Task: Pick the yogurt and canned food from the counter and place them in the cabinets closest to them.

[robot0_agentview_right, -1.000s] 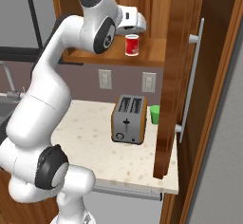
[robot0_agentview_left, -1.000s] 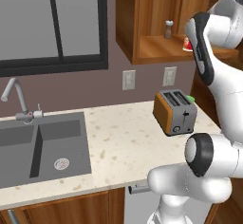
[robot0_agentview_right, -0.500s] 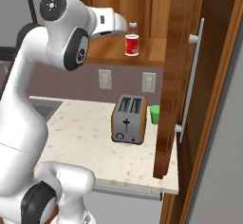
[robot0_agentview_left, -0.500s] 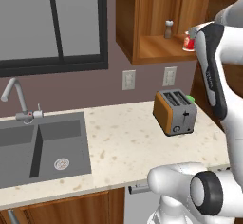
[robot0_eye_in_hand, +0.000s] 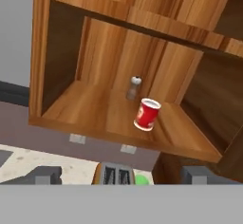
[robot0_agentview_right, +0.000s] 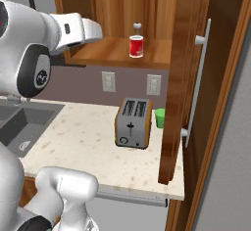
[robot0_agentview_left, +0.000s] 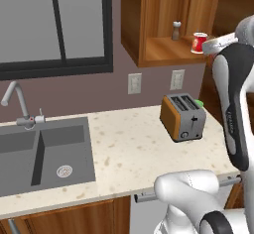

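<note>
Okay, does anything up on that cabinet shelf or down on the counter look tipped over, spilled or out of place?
Nothing stands out. The yogurt stands upright on the cabinet shelf in front of the pepper shaker, which is upright too. On the counter, the toaster sits square with a green cup behind it.

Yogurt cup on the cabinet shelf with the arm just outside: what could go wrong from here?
1. The small red yogurt cup with a white rim stands close in front of the slim grey pepper shaker on the reddish-brown wooden cabinet shelf; a stray arm sweep might topple either.
2. The open cabinet door with the long steel bar handle juts over the speckled beige counter and could catch the arm.
3. The claw is open and empty, and the canned food remains to be fetched.
</note>
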